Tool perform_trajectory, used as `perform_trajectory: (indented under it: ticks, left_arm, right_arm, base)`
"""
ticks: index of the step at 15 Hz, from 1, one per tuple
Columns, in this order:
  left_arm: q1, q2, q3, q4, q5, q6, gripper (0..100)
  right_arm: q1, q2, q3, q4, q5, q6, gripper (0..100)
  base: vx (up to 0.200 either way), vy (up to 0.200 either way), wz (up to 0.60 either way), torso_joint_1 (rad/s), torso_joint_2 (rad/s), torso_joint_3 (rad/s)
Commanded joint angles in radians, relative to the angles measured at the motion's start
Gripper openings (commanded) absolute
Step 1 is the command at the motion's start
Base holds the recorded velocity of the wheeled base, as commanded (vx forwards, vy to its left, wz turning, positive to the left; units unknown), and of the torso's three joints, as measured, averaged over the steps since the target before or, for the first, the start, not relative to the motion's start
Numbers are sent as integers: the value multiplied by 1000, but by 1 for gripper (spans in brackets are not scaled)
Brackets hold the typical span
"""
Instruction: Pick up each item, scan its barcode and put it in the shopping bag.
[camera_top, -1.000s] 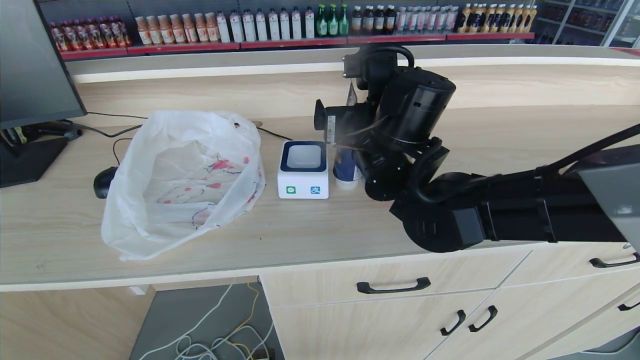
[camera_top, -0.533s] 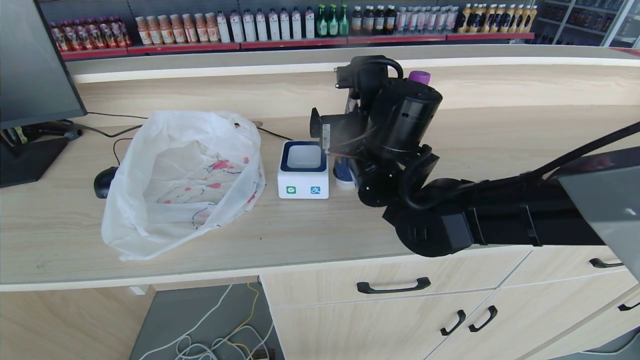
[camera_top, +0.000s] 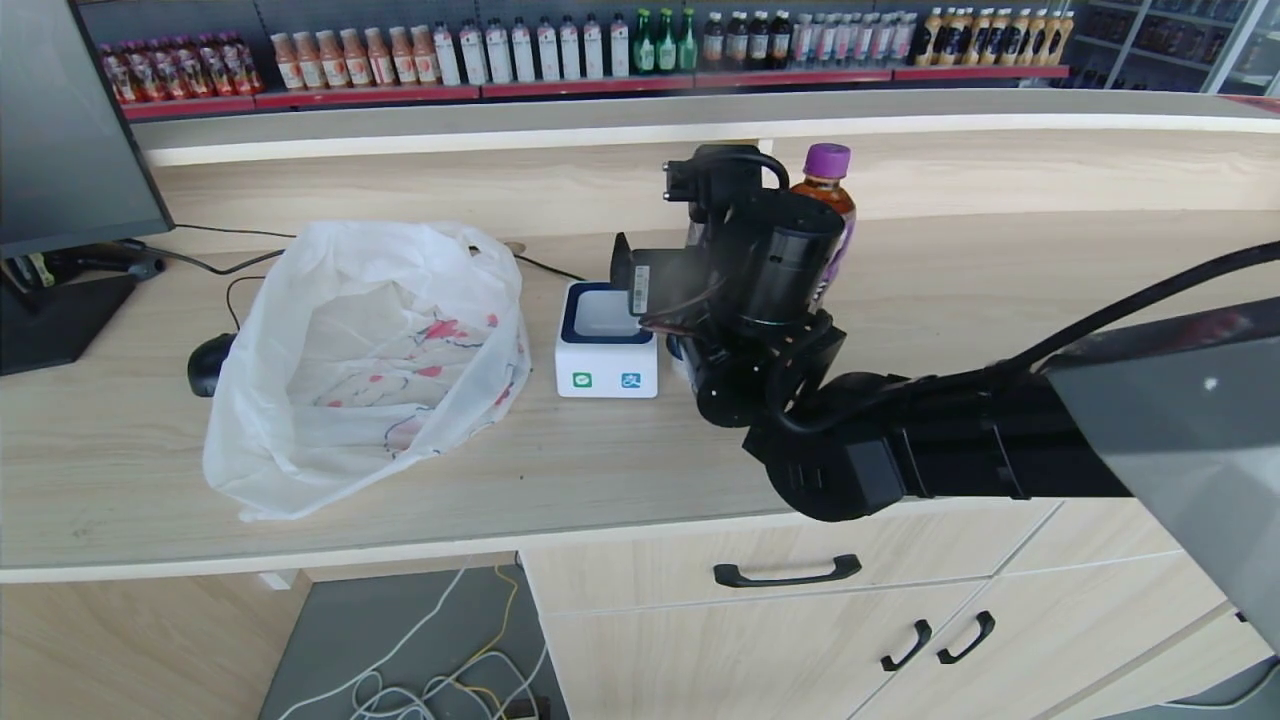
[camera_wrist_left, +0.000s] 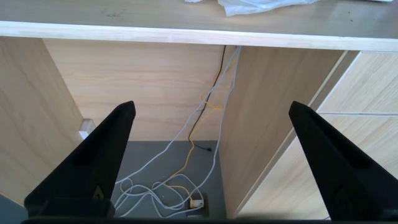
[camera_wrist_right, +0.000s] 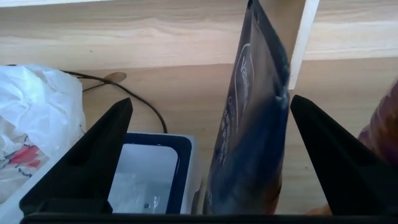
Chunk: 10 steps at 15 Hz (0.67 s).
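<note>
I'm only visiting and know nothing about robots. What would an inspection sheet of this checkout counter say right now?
Surface: pale wooden counter, drawers beneath.
Job's things: white shopping bag lying open at the left; white scanner beside it; dark pouch upright by the scanner; purple-capped bottle behind the right arm.
Clutter: black mouse and monitor at the far left.
Grippers: right gripper open, one finger on either side of the pouch; left gripper open, well above counter height, facing the counter's front.
Cables: black lead across the counter behind the bag; loose wires on the floor.
Surroundings: shop shelves of bottled drinks.
</note>
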Motion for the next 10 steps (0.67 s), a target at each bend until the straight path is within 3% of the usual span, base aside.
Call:
perform_trajectory:
  ticks: [1,10]
  left_arm:
    - [0,0,0,0,0,-1,100]
    - [0,0,0,0,0,-1,100]
  right_arm:
    - [1,19,-2,-1,-2,3,100]
    - [7,90,-4,-104,-83,47,100]
  base:
    - [0,0,0,0,0,0]
    - [0,0,0,0,0,0]
